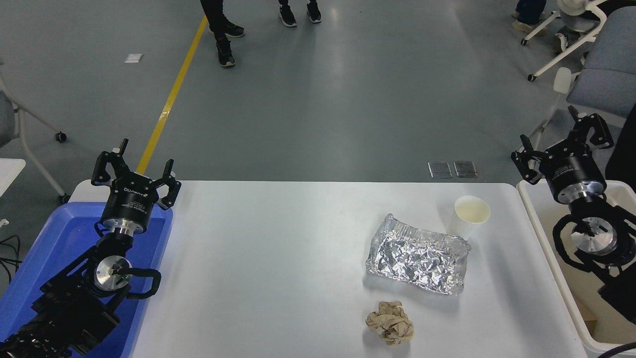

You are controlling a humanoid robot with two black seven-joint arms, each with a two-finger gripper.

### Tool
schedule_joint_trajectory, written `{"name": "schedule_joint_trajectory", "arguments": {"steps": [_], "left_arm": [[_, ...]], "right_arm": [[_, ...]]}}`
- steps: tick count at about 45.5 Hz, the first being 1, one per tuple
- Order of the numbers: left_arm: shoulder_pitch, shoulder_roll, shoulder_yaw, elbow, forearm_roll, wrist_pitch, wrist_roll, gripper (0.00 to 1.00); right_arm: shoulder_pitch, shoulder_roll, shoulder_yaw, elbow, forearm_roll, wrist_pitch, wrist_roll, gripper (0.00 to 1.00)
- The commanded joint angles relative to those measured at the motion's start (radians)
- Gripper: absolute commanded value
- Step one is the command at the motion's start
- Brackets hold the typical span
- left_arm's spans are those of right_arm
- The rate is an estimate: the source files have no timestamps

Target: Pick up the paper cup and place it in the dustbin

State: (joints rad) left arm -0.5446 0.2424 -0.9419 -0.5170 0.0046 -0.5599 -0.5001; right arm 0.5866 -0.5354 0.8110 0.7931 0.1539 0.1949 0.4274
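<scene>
The small white paper cup (471, 215) stands upright on the white table (278, 258), at the far right, just behind the foil tray. The white dustbin (561, 293) sits off the table's right edge; only its rim, left wall and part of its inside show. My right gripper (561, 141) is open and empty, raised above the dustbin's far end, to the right of the cup and apart from it. My left gripper (135, 171) is open and empty, parked at the lower left over the blue bin.
A crinkled silver foil tray (419, 254) lies in front of the cup. A crumpled brown paper ball (390, 322) lies near the table's front edge. A blue bin (59, 263) sits at the left. People's legs stand far back; chairs at the top right.
</scene>
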Motion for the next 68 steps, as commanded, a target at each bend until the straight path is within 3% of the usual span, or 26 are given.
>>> {"name": "schedule_joint_trajectory", "arguments": {"steps": [1,68], "left_arm": [[0.0,0.0,0.002,0.0,0.0,0.0,0.0,0.98],[0.0,0.0,0.002,0.0,0.0,0.0,0.0,0.98]], "right_arm": [[-0.001,0.002,0.001,0.0,0.0,0.0,0.001,1.0],[0.032,-0.002,-0.013,-0.002,0.001,0.0,-0.002,1.0]]}}
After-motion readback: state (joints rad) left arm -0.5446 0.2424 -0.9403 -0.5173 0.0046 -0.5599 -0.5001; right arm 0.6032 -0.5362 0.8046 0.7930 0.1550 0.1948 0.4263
